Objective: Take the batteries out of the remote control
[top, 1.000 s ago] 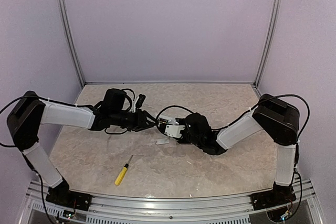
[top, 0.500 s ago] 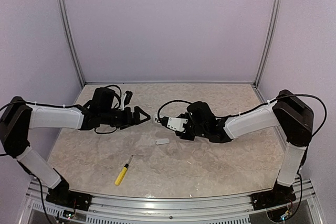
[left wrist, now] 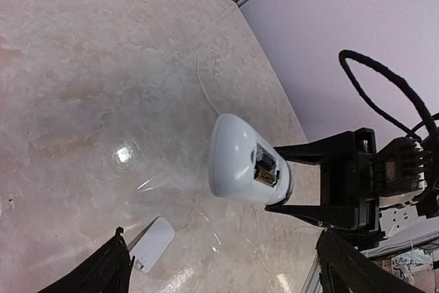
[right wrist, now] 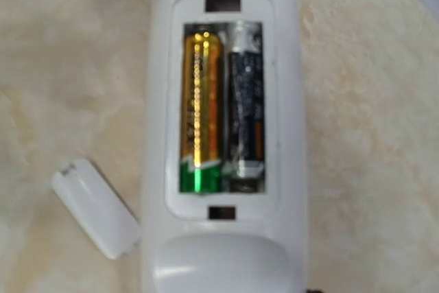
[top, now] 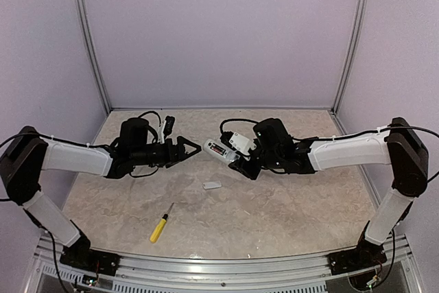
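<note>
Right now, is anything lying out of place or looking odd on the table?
Yes: the small white cover lies loose on the table, apart from the remote control, whose compartment stands open with both batteries still inside. Nothing looks spilled or damaged.

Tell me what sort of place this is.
Probably a robot lab test booth, not a home: plain lilac walls joined by metal posts enclose a marble-look table, with a left arm and right arm bolted to a rail at its near edge.
</note>
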### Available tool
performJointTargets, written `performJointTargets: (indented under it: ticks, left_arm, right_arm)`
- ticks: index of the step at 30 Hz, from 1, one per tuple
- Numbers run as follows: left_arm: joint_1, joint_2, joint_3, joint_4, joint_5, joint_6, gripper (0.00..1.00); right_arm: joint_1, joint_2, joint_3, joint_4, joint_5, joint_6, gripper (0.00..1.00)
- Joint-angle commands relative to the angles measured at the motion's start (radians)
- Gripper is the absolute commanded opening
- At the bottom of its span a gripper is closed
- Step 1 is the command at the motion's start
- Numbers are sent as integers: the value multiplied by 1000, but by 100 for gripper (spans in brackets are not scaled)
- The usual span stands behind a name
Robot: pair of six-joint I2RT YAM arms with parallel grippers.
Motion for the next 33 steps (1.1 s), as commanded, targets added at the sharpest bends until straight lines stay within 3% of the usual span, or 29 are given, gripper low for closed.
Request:
performJointTargets:
  ticks: [1,7,13,16,19,22,28,33]
  left_arm:
    - [-23,47,47,204,40,-100,90]
    - [-41,114,135,186,38,-113,83]
    - [-26,116,125,93,33,-103,79]
    - [-26,62,101,-105,-29,11,78]
    - [-64,-28,120,-416,-175,139,77]
    - [-95,-90,112,-628,-273,170,76]
    - [-181,-216,43,-891,-400,133,75]
    - [-237,-316,-13,-972,-418,80,76]
  right_arm:
    - [25,-16,53,-29,-9,235,0]
    - [41,-20,73,15,-24,359,0]
    - [52,-38,59,-86,-13,314,0]
    - [52,-80,15,-151,-54,225,1]
    - [57,-110,-20,-226,-161,102,2]
    - [60,-121,-53,-259,-227,13,2]
    - [63,-60,-47,-326,-321,-167,1]
    - [63,23,-18,-372,-330,-280,0]
